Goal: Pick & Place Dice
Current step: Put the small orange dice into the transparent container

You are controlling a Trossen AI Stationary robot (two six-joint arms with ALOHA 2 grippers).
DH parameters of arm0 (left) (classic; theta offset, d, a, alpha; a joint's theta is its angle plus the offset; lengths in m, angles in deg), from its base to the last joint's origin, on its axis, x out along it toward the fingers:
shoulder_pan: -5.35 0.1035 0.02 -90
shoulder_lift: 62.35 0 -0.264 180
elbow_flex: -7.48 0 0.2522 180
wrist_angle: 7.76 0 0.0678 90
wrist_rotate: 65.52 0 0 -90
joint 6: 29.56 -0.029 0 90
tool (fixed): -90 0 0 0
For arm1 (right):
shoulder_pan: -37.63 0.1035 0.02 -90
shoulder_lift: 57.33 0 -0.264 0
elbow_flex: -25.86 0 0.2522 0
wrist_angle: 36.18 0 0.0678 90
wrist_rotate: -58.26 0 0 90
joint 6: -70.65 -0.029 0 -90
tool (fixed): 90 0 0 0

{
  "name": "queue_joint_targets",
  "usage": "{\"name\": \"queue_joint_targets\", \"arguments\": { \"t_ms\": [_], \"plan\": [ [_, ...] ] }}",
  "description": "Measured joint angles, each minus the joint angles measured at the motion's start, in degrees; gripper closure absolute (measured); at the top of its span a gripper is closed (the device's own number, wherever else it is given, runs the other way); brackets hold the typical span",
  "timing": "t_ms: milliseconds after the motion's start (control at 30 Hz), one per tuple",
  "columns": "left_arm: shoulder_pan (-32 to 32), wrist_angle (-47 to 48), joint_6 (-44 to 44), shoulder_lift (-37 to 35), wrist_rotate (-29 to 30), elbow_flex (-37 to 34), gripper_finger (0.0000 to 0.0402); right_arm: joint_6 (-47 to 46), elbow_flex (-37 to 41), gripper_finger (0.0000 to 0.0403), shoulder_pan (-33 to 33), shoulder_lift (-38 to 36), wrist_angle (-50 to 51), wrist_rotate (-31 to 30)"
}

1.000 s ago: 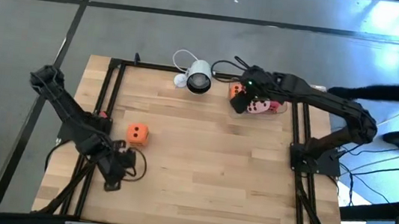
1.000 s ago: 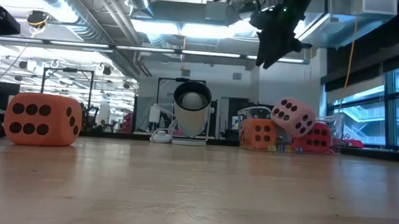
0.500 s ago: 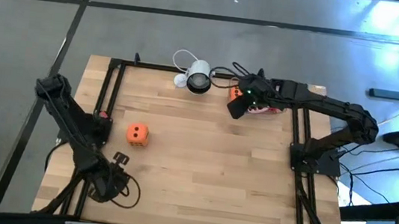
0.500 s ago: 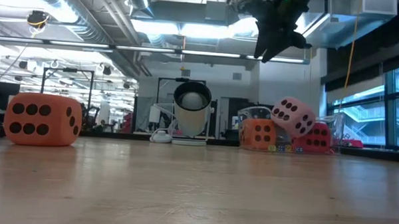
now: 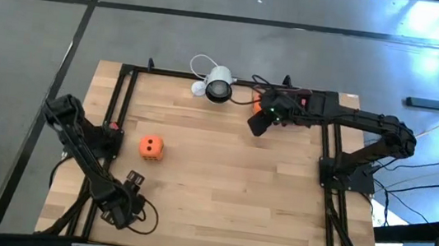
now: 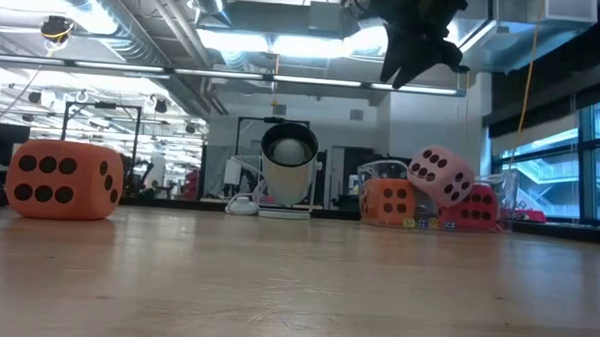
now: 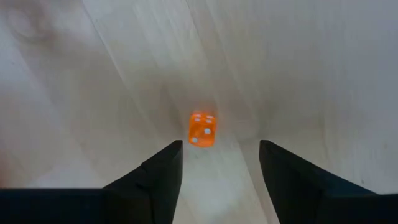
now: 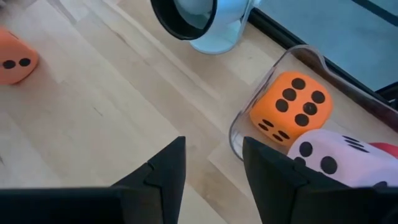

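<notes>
The right gripper, fingers spread and holding nothing, hangs above the table. Just beyond it, an orange die and a pink die sit in a clear container, beside the white lamp. The left gripper, also spread and empty, hovers over a small orange die. Another orange die lies well apart.
</notes>
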Motion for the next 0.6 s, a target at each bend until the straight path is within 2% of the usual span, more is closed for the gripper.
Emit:
{"name": "queue_joint_targets", "arguments": {
  "t_ms": [267,600],
  "plan": [
    [0.0,0.0,-0.5,0.8,3.7,0.0,0.0200,-0.4,0.0,0.0245,0.5,0.0,0.0,0.0],
    [0.0,-2.1,-1.9,0.8,4.6,0.0,0.0208,-0.6,0.0,0.0245,0.5,0.0,0.0,0.1]
  ]
}}
